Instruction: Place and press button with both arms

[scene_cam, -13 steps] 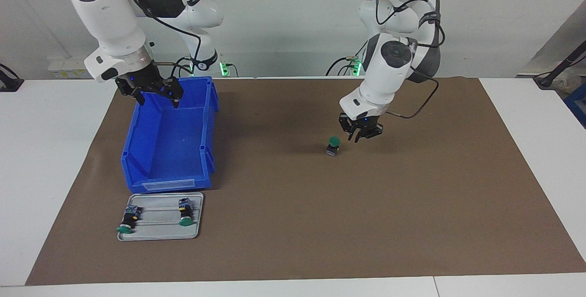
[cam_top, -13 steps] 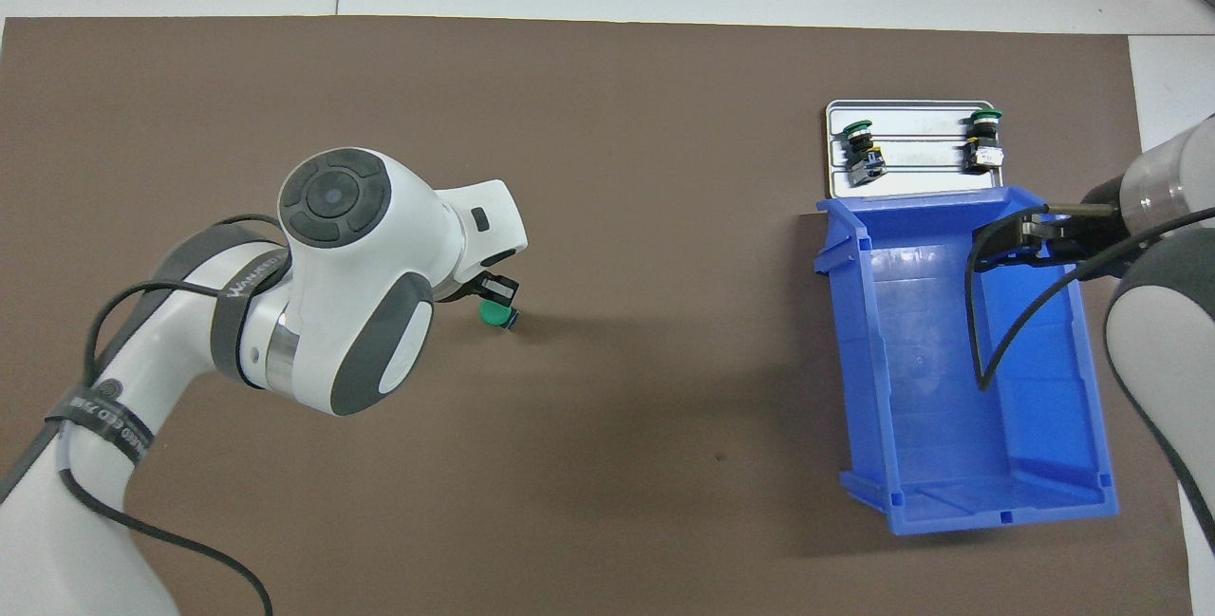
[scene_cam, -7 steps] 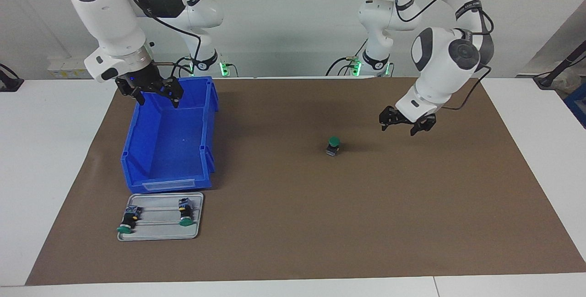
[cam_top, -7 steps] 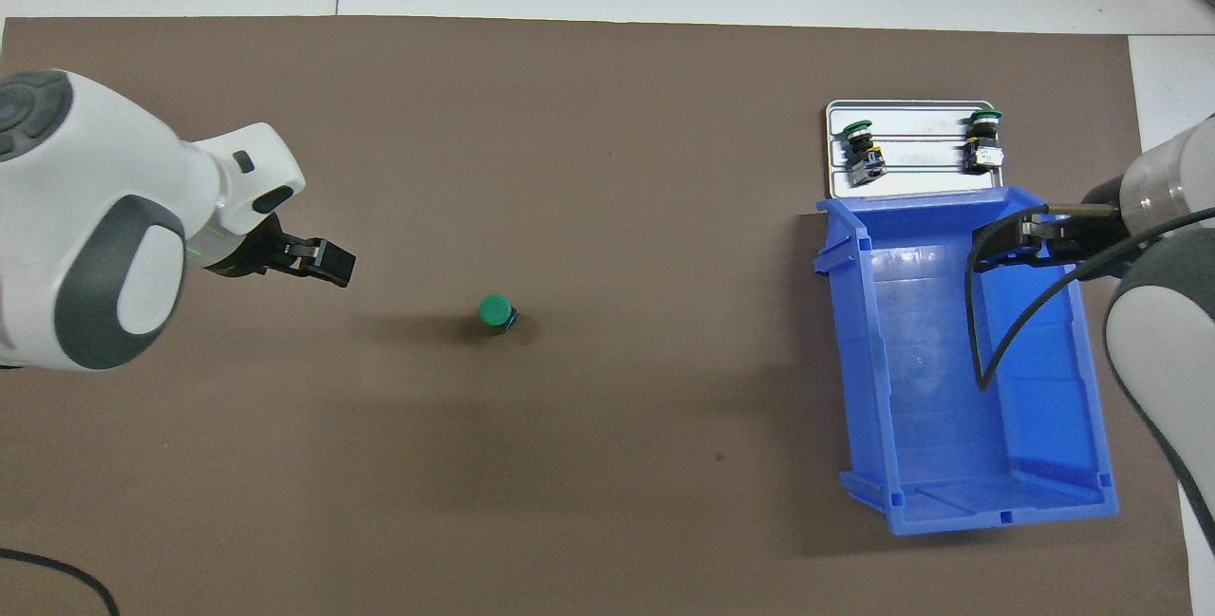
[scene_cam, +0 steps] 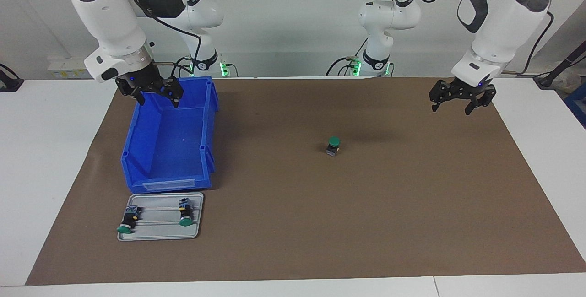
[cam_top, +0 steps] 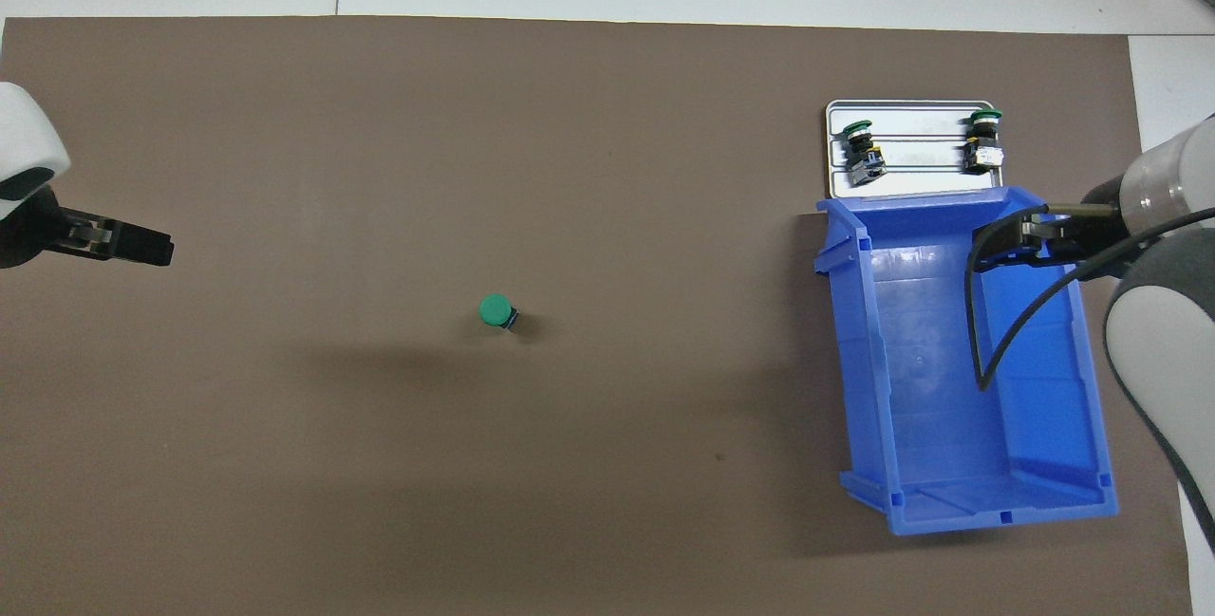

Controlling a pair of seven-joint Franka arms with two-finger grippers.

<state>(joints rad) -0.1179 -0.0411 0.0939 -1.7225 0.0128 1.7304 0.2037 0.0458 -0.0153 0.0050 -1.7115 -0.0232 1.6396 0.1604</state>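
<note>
The button (scene_cam: 333, 145) stands upright on the brown mat (scene_cam: 412, 205), green cap up, near the table's middle and well apart from both of my pincers. My left gripper (scene_cam: 461, 99) hangs over the mat's edge at my left arm's end — jaws spread wide, holding nothing. My right gripper (scene_cam: 155, 93) hovers over the blue bin (scene_cam: 208, 132) — also wide open and empty.

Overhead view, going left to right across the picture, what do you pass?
Left claw → standing button → tray with two buttons, its span within the bin's → blue bin.
</note>
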